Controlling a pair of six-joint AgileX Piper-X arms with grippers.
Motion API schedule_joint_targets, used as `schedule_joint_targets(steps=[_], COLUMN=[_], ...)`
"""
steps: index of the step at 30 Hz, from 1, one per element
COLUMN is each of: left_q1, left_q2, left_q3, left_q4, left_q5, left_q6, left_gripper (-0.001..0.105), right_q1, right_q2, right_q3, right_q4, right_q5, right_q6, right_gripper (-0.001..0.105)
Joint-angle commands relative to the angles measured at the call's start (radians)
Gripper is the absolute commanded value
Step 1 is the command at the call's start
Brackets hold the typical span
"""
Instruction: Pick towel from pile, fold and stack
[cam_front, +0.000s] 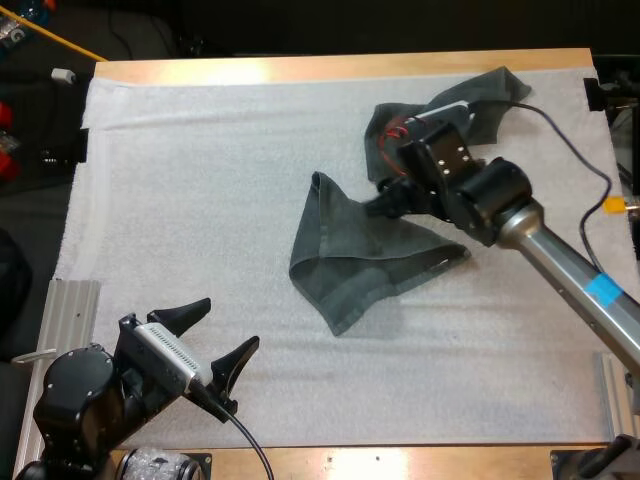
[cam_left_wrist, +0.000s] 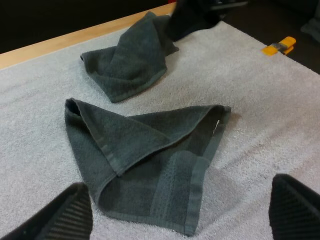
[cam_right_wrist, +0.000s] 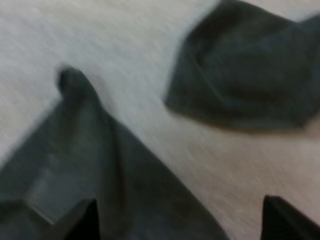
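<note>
Crumpled towel (cam_front: 360, 262) on white mat (cam_front: 200, 180), second towel (cam_front: 490, 95) beyond it, left claw (cam_front: 218, 335) wide, right claw (cam_front: 385, 203) wide over crumpled towel

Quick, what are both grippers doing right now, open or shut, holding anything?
Left gripper: open, holding nothing.
Right gripper: open, well above the loosely folded towel, not gripping it.

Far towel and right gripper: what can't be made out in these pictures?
Far towel: high view, the right arm's wrist covers its middle; its folds are hidden.
Right gripper: high view, its fingertips are lost against the near towel.
Near towel: right wrist view, blurred and cut off by the picture's edge.
</note>
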Motion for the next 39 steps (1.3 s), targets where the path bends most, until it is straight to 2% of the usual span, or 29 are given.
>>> schedule_joint_targets(steps=[1,7,15,19,22,28,39], left_q1=[-0.005,-0.005,-0.005,-0.005,-0.005,-0.005,-0.005], left_q2=[0.002,0.002,0.002,0.002,0.002,0.002,0.002], left_q3=[-0.009,-0.009,-0.009,-0.006,-0.006,-0.006,0.04], left_q4=[-0.017,-0.017,-0.017,-0.017,-0.017,-0.011,0.138], left_q5=[0.007,0.031,0.031,0.031,0.031,0.029,0.023], left_q6=[-0.009,-0.009,-0.009,-0.009,-0.009,-0.009,-0.009], left_gripper=[0.069,0.069,0.069,0.069,0.069,0.069,0.069], right_q1=[-0.025,-0.148,-0.285,-0.341,-0.364,-0.368,-0.368], right_q2=[-0.011,-0.011,-0.011,-0.011,-0.008,0.001,0.106], right_q3=[-0.009,0.018,0.124,0.218,0.287,0.405,0.445], right_q4=[0.05,0.134,0.125,0.068,0.008,-0.143,-0.267], right_q5=[0.016,-0.013,-0.119,-0.222,-0.262,-0.377,-0.457], right_q6=[-0.018,-0.018,-0.018,-0.017,-0.006,0.05,0.144], right_gripper=[0.063,0.063,0.063,0.063,0.063,0.063,0.063])
